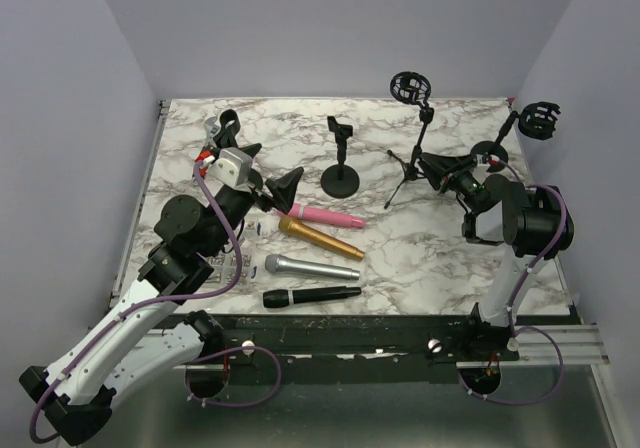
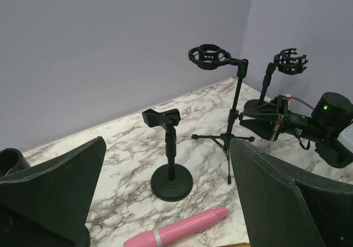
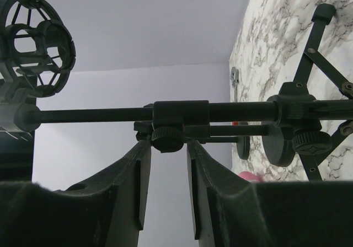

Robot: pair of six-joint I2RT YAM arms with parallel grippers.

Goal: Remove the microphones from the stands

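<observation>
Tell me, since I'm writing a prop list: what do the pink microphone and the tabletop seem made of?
Pink microphone: probably glossy plastic or painted metal, smooth and shiny, with a silver ring. Tabletop: marble-look surface, white with grey veining; possibly a printed laminate.

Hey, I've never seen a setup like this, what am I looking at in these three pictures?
These are two robot arms bolted at the near edge of a marble-patterned table. One picture looks down from above; the other two come from cameras on each wrist, so each shows its own black fingers.

Four microphones lie on the table: a pink one, a gold one, a silver one and a black one. Behind them stand a short round-base stand with an empty clip, a tripod stand with an empty basket mount and another stand at the far right.

The left gripper is wide open and holds nothing. The right gripper has its fingers either side of a knob on the tripod stand's pole; whether they grip it is unclear.
</observation>
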